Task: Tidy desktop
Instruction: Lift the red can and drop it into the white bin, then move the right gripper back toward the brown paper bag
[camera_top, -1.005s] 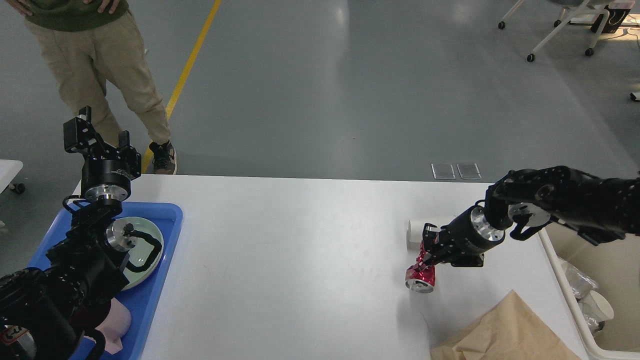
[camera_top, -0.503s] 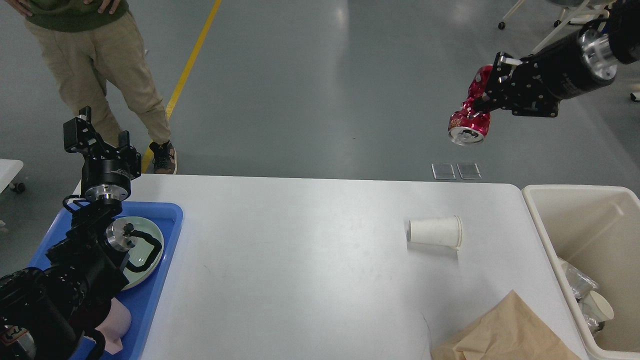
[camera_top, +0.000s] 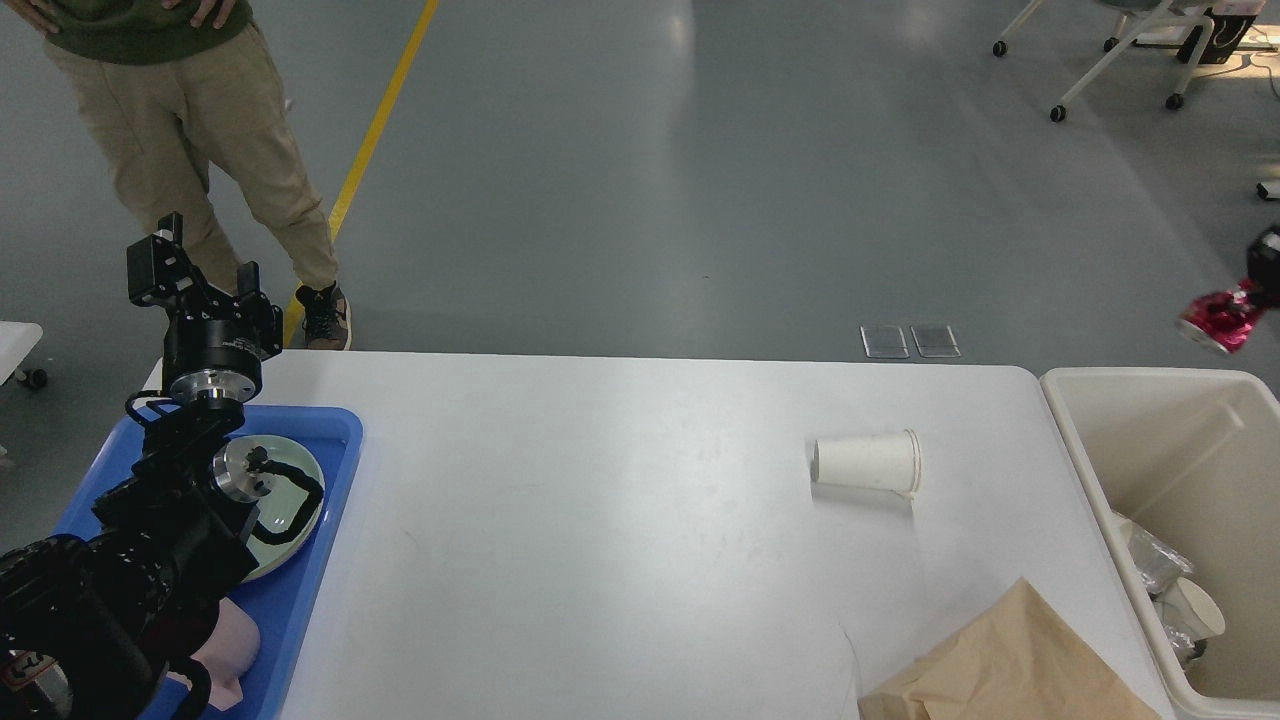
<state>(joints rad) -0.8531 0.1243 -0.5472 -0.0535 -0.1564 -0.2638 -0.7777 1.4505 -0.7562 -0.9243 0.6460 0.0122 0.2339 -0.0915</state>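
Observation:
The white desktop (camera_top: 600, 520) fills the middle of the head view. A white paper cup (camera_top: 865, 462) lies on its side at the right of it. A crumpled brown paper bag (camera_top: 1000, 665) lies at the front right corner. My right gripper (camera_top: 1258, 292) shows only at the right edge, shut on a crushed red can (camera_top: 1218, 322) held in the air above the far end of the cream-white bin (camera_top: 1130, 373). My left gripper (camera_top: 195, 275) is open and empty, raised above the far end of the blue tray (camera_top: 335, 440).
The blue tray holds a pale green plate (camera_top: 300, 500) and a pink item (camera_top: 228, 650), partly hidden by my left arm. The bin holds cups and wrappers (camera_top: 1170, 600). A person (camera_top: 200, 130) stands beyond the table's far left corner.
My right gripper lifted the red can off the desktop beside the cup, swung it up high, then carried it right and down over the bin. The left arm has not moved.

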